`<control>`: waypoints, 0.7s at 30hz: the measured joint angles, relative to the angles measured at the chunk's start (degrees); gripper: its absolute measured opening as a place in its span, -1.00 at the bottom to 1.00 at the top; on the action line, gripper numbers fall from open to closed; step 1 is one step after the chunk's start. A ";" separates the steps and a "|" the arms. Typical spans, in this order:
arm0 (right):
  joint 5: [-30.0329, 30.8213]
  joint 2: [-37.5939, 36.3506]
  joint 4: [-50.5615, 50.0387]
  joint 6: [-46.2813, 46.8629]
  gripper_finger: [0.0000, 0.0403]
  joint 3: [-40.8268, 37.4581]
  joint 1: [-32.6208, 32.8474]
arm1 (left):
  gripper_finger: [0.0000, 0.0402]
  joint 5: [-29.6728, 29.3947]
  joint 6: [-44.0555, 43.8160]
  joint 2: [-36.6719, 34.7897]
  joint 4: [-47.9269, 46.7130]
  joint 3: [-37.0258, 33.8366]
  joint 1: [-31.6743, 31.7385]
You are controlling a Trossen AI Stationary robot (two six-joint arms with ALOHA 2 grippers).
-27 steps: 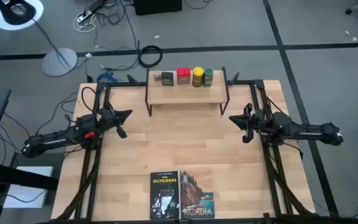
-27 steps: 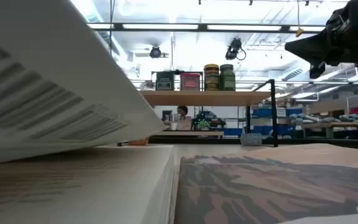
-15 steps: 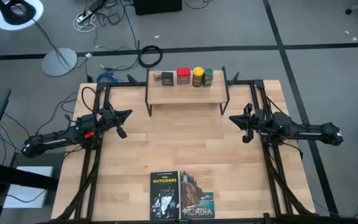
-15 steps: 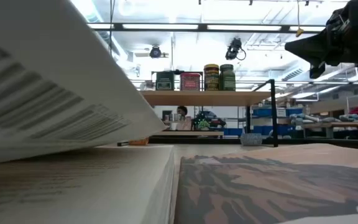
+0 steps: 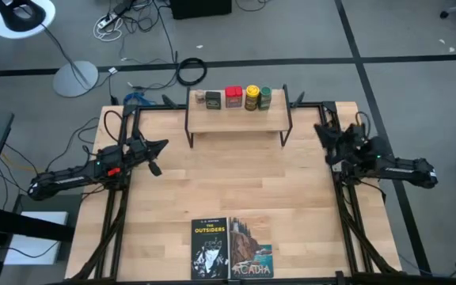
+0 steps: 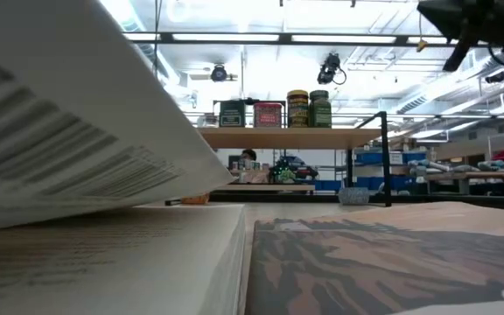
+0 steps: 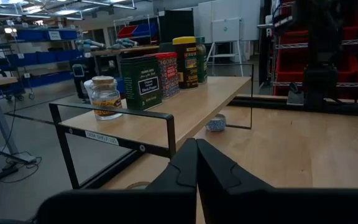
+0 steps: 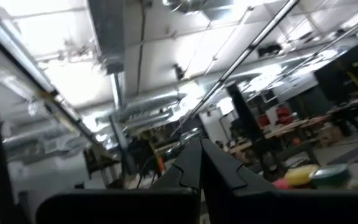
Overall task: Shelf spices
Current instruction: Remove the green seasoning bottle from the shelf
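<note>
High view – spices (image 5: 233, 97) lined on shelf (image 5: 238, 119), both grippers closed

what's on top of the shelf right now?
On the light wooden shelf with black metal legs: a small glass jar, dark green tin, red square tin, yellow-lidded round jar, green-lidded round jar. Labels unreadable from above.

The large light wooden tabletop (image 5: 236, 178) is carrying a low narrow shelf with a pale wooden board and thin black metal legs (image 5: 238, 119) at its far edge. Two paperback books (image 5: 232, 248) are lying side by side, touching, at its near edge.
</note>
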 joint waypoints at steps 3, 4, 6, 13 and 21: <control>-0.66 1.93 -0.46 0.22 -0.96 3.85 -1.24 | -0.97 0.00 0.02 0.00 0.00 0.01 0.02; -0.78 2.92 -0.66 0.74 -0.96 5.36 -1.57 | -0.97 0.00 0.02 0.00 -0.01 -0.01 0.01; 0.09 5.85 -2.11 3.02 -0.96 8.66 -2.33 | -0.97 0.00 0.02 -0.02 0.00 0.00 0.02; 0.76 21.88 -12.52 3.71 -0.96 24.24 -5.45 | -0.97 0.00 0.02 0.00 0.00 0.00 0.01; -12.23 40.46 -10.48 -11.42 -0.96 39.93 -8.10 | -0.97 -0.05 0.02 0.00 0.00 -0.01 0.00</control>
